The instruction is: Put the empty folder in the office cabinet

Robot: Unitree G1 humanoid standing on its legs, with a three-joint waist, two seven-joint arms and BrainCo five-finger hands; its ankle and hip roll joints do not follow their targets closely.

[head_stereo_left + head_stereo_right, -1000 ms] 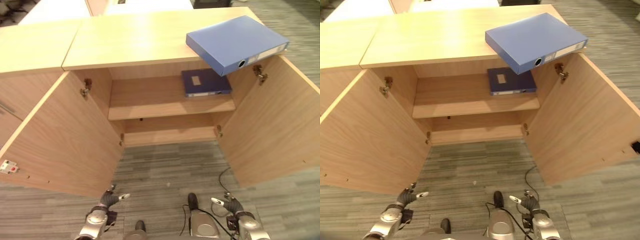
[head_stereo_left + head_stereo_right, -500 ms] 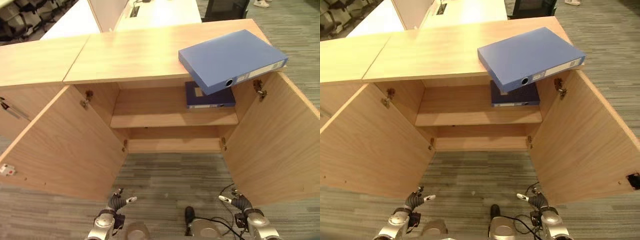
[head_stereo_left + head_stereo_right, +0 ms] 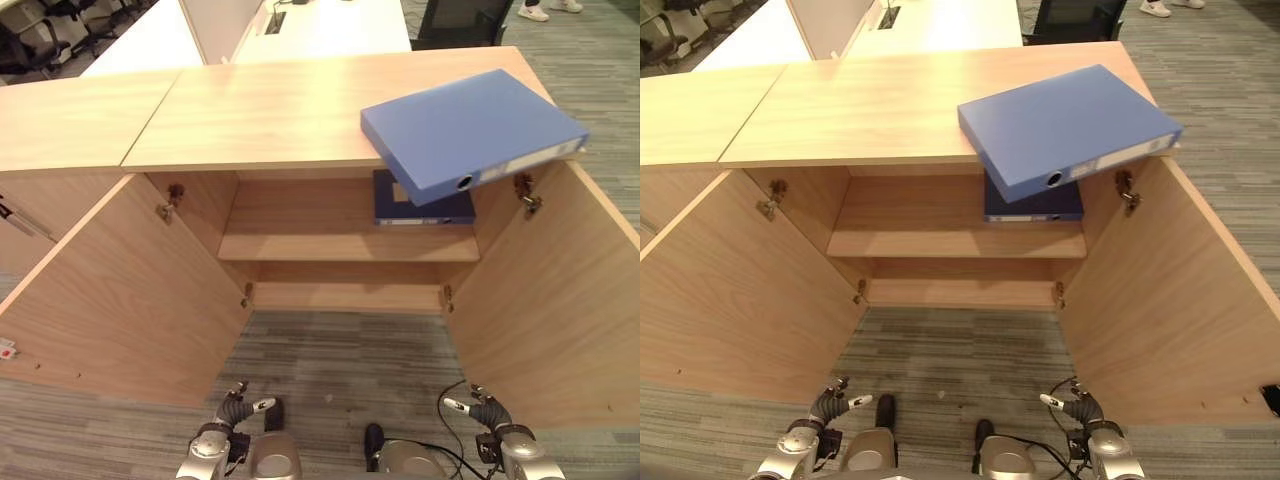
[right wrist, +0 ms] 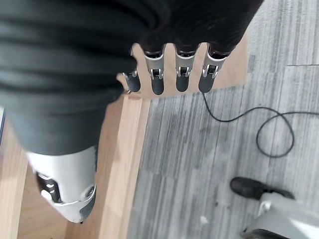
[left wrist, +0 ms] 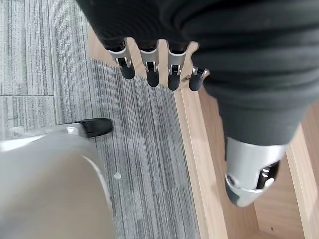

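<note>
- Wooden office cabinet [image 3: 300, 110] standing with both doors swung wide over grey striped carpet [image 3: 340, 350].
- Left door [image 3: 120, 290] and right door [image 3: 550, 300] angled outward, metal hinges showing at the upper inner corners.
- Blue folder [image 3: 470, 130] lying flat on the cabinet's top at its right end, one corner jutting past the front edge, spine with a round finger hole and a pale label turned toward the camera.
- Second, darker blue folder [image 3: 425, 208] lying flat on the inner shelf [image 3: 330, 245] at its right end, directly beneath the overhanging one, partly hidden by it.
- Lower compartment of the cabinet seen below the shelf.
- Left robot hand [image 3: 235, 412] low above the carpet, well short of the cabinet, fingers [image 5: 149, 67] straight and relaxed, holding nothing.
- Right robot hand [image 3: 485, 412] likewise low on the right, fingers [image 4: 182, 69] extended and loose, holding nothing.
- White desk [image 3: 330, 20] and an office chair [image 3: 465, 15] behind the cabinet.
</note>
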